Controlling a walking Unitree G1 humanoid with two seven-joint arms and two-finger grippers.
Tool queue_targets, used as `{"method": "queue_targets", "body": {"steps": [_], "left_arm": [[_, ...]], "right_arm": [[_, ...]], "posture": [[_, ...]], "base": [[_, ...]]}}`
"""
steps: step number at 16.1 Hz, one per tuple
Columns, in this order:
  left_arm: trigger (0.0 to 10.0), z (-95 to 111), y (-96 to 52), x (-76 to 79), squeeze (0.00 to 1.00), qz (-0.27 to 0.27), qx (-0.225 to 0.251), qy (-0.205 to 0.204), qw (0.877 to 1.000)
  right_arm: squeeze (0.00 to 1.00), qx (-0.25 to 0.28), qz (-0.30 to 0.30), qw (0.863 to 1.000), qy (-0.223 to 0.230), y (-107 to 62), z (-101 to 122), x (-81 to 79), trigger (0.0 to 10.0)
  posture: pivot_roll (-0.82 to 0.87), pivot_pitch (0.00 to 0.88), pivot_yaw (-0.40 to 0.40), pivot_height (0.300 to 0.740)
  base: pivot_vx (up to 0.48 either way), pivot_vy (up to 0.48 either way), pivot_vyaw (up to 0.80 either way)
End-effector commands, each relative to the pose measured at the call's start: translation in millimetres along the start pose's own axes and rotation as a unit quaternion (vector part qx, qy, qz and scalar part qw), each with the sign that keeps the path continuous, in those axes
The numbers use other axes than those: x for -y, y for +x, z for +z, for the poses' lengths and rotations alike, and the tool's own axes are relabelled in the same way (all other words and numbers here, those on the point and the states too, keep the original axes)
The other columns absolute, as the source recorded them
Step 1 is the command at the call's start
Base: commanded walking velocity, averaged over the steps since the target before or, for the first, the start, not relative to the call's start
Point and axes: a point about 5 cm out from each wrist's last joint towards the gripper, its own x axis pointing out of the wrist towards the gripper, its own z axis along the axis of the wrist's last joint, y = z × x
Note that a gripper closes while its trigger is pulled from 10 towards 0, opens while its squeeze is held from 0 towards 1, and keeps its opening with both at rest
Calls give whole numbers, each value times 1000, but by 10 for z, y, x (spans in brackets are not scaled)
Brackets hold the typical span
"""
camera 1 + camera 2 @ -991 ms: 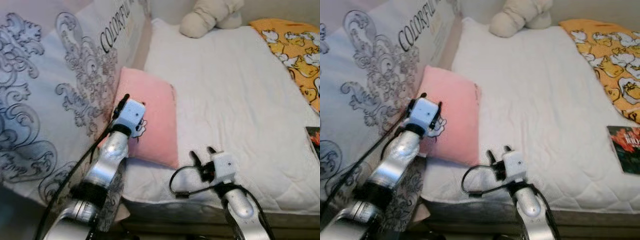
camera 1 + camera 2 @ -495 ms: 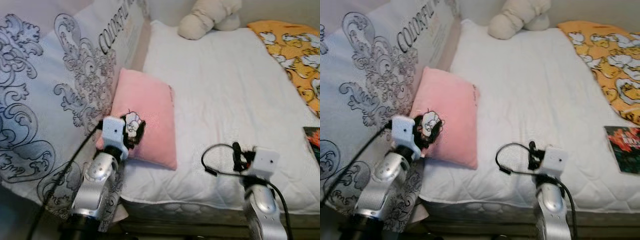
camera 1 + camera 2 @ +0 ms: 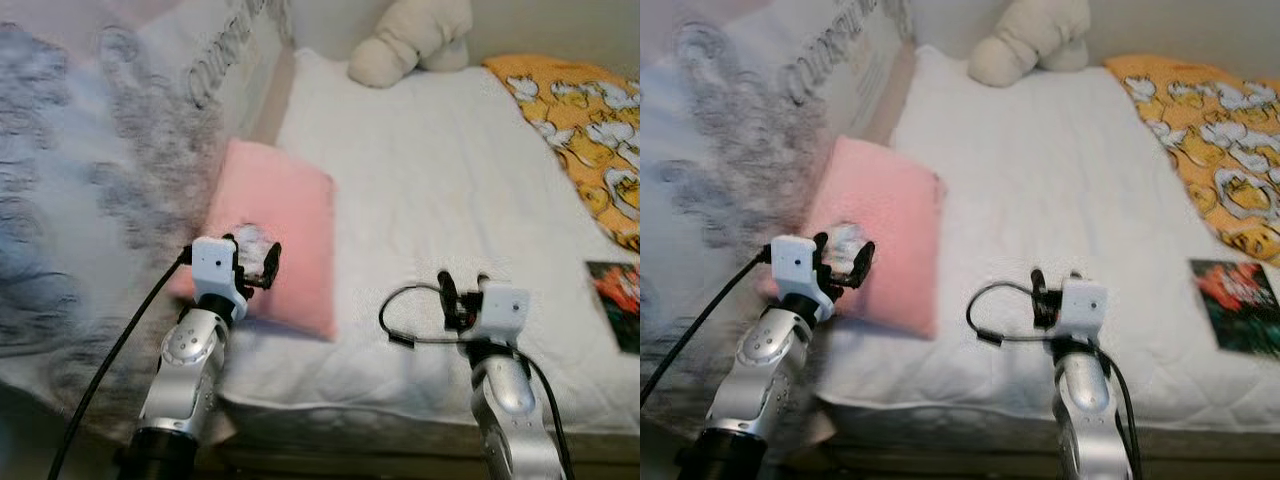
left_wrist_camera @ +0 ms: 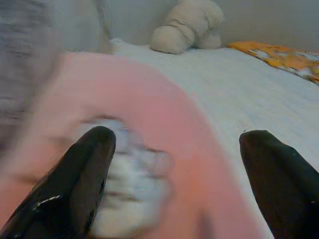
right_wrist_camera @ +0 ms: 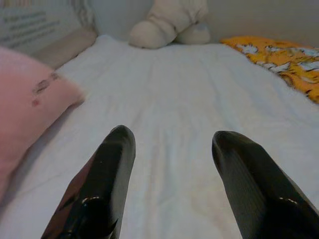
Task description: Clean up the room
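Observation:
A pink pillow [image 3: 290, 225] with a small cartoon patch lies on the left side of the white mattress [image 3: 440, 170], against a large grey-patterned pillow [image 3: 90, 200]. My left gripper [image 3: 255, 258] is open over the pillow's near end, at the patch. In the left wrist view its fingers [image 4: 84, 174] stand wide apart with the pink pillow [image 4: 164, 114] between them, blurred. My right gripper [image 3: 463, 286] is open above bare mattress near the front edge, holding nothing. Its fingers [image 5: 107, 179] are spread in the right wrist view.
A beige plush toy [image 3: 410, 40] sits at the head of the bed. An orange duck-print blanket [image 3: 585, 120] covers the far right. A dark book [image 3: 618, 305] lies at the right edge. The bed's front edge runs just below both arms.
My left gripper has shifted slightly and come down a little over the pillow. My right gripper has shifted right along the front edge. The camera has moved, blurring the left side.

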Motion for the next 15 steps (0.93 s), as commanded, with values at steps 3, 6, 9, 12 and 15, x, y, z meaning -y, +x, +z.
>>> {"method": "queue_targets", "body": {"steps": [3,6,9,12,15], "left_arm": [[10000,-79,22,106,0,-14,-6,-15,1000],[10000,-97,-15,86,0,3,-9,-20,1000],[10000,-65,23,-20,1000,17,0,17,1000],[10000,-28,87,-10,1000,2,2,36,999],[10000,-28,131,-28,1000,6,2,40,999]], "right_arm": [[0,-9,-10,1000,-12,17,-51,49,10000],[0,-22,-19,999,-20,26,-83,47,10000],[1000,-17,-9,1000,3,-9,-113,41,10000],[1000,-16,-15,1000,-8,16,-127,49,10000],[1000,-11,-12,1000,-17,22,-124,50,10000]], "posture": [[20,0,-13,740],[21,0,-12,740],[33,0,-13,740],[23,0,5,740],[12,0,7,740]], "base": [[0,-459,0],[0,-458,0],[0,-434,0],[0,-420,0],[0,-420,0]]}}
